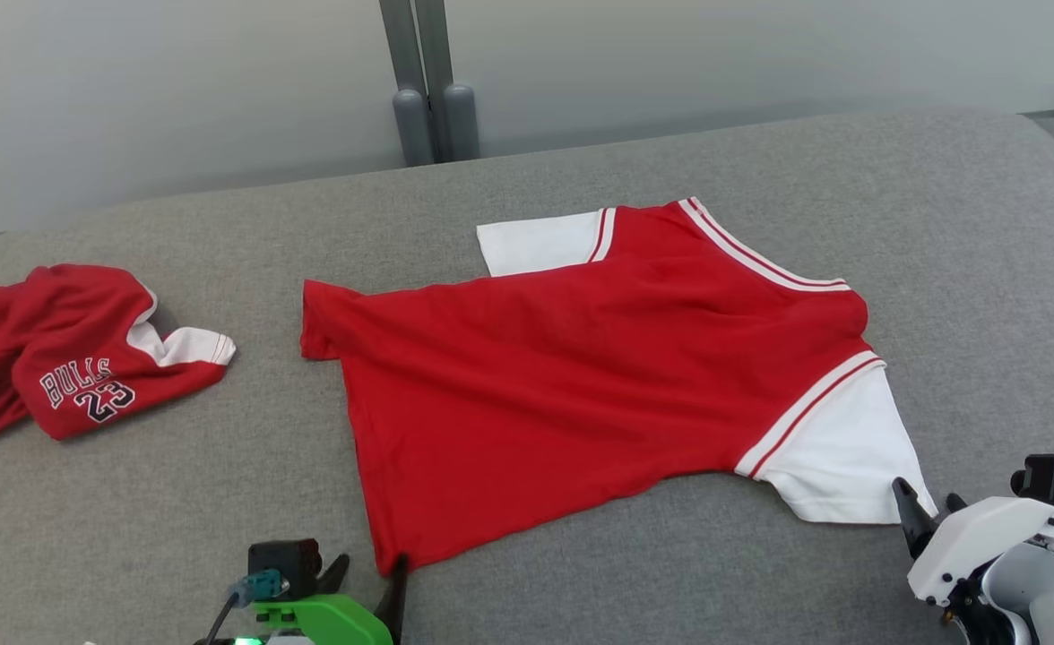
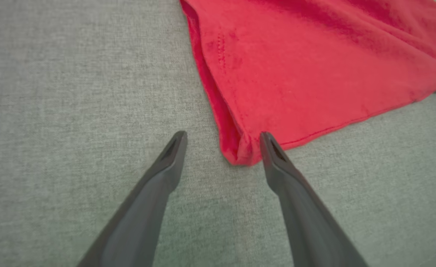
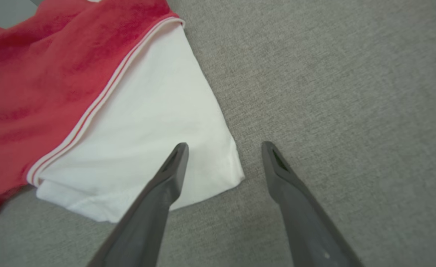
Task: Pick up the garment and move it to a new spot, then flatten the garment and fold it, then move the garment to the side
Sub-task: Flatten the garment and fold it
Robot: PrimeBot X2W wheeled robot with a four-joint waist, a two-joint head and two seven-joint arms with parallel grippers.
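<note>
Astride garment (image 1: 581, 376) corner — left hand (image 2: 222, 136); right hand (image 3: 224, 145) seemingly over sleeve (image 3: 158, 111).

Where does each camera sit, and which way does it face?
Head view: on the head, facing down at the red shirt; left end effector and right end effector at the bottom.
Left wrist view: on that wrist, along open fingers toward the hem corner.
Right wrist view: on that wrist, along open fingers toward the white sleeve.
Shared: head and right wrist views show that sleeve.

Bare grey cushion (image 1: 249, 466) between shirt (image 1: 581, 376) and shorts (image 1: 70, 349).
</note>
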